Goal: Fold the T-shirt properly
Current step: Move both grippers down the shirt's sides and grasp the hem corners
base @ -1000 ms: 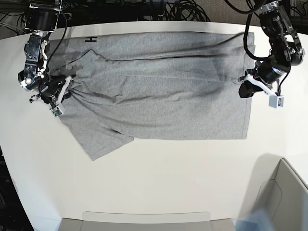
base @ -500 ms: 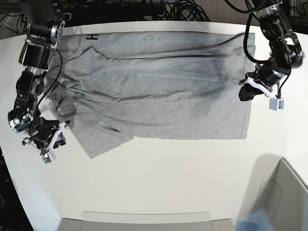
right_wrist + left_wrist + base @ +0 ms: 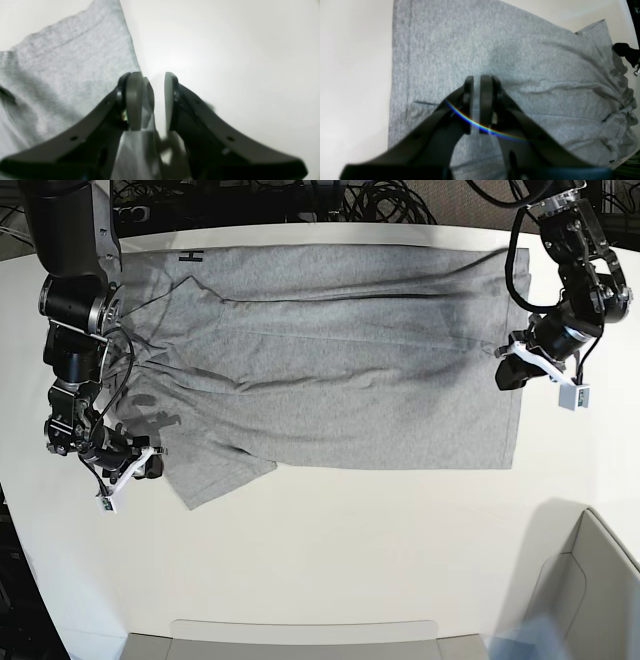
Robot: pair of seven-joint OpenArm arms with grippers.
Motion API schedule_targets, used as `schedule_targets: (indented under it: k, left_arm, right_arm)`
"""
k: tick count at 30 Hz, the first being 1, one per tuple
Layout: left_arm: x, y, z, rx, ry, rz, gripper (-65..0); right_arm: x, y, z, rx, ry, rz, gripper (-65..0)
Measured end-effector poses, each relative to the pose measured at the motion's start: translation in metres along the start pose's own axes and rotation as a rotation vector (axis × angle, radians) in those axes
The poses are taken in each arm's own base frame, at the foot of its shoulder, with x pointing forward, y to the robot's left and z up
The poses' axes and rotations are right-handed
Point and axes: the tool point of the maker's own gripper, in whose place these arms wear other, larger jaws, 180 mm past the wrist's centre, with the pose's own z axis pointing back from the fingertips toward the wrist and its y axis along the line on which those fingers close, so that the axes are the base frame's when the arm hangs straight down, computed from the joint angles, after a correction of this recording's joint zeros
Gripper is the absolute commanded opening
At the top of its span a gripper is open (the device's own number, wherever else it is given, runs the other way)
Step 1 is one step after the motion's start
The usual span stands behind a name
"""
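The T-shirt (image 3: pixel 330 360) lies spread across the white surface (image 3: pixel 350 560), its length running side to side in the base view, one long fold already laid along the far edge; a short sleeve (image 3: pixel 215 475) sticks out toward the near side at the collar end, and a scrap of black lettering (image 3: pixel 190 257) shows at the far corner there; the body is mostly flat, which suggests the next fold wants both ends lifted together.

The left gripper (image 3: pixel 477 83) hangs over the hem end of the shirt, just inside the hem edge, pointing down at the cloth; its fingers (image 3: pixel 468 100) stand nearly together with only a narrow slit between them, and no cloth shows in that slit, so it seems placed to take the hem rather than holding it.

The right gripper (image 3: pixel 150 100) sits low beside the sleeve, its arm reaching down from the far corner with the wrist bent toward the sleeve; its fingers (image 3: pixel 133 100) are apart with bare surface showing between them, one finger just at the sleeve's edge; whether that finger touches the cloth I cannot tell; it looks poised to catch the sleeve.
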Motion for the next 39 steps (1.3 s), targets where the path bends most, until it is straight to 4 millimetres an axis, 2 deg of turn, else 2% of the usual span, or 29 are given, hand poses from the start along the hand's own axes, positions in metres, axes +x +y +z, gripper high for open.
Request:
schedule_targets:
  k: [3,6,10,15,20,23,25,28,30,32,35,39]
  left_arm:
    - [0.0,0.0,0.0,0.0,0.0,0.0,-58.9]
    - [0.0,0.0,0.0,-0.001,0.0,0.0,-58.9]
    - [0.0,0.0,0.0,0.0,0.0,0.0,-58.8]
    - [0.001,0.0,0.0,-0.001,-0.002,0.0,-58.6]
    - [0.024,-0.003,-0.008,-0.019,-0.052,0.004,-57.7]
    - [0.035,0.002,-0.02,-0.033,-0.061,0.048,-52.0]
    - [0.039,0.001,-0.037,-0.046,-0.028,0.051,-49.2]
    - [0.053,-0.008,-0.06,-0.081,-0.007,0.001,-49.2]
    - [0.066,-0.008,-0.078,-0.056,-0.019,-0.031,-49.2]
    - [0.073,0.004,-0.094,0.022,-0.029,-0.011,-49.2]
    - [0.066,0.021,-0.114,0.097,0.007,-0.02,-49.2]
    - [0.065,0.039,-0.126,0.133,0.017,0.026,-49.2]
  right_arm:
    - [-0.001,0.0,-0.004,0.003,-0.037,-0.046,-49.6]
    - [-0.001,0.01,-0.01,0.017,-0.048,-0.059,-49.6]
    - [0.002,0.04,-0.022,0.068,-0.05,-0.058,-49.6]
    - [-0.001,0.069,-0.033,0.11,-0.005,0.06,-49.6]
    - [-0.002,0.072,-0.034,0.114,-0.006,0.068,-49.6]
    - [-0.002,0.072,-0.034,0.115,-0.006,0.07,-49.6]
    - [-0.003,0.072,-0.034,0.116,-0.007,0.07,-49.6]
    - [-0.006,0.071,-0.034,0.116,-0.02,0.057,-49.6]
    - [-0.005,0.071,-0.034,0.116,-0.021,0.057,-49.6]
    - [-0.006,0.071,-0.034,0.116,-0.018,0.058,-49.6]
    - [-0.007,0.072,-0.034,0.117,-0.026,0.055,-49.6]
    - [-0.009,0.069,-0.033,0.116,-0.026,0.053,-49.6]
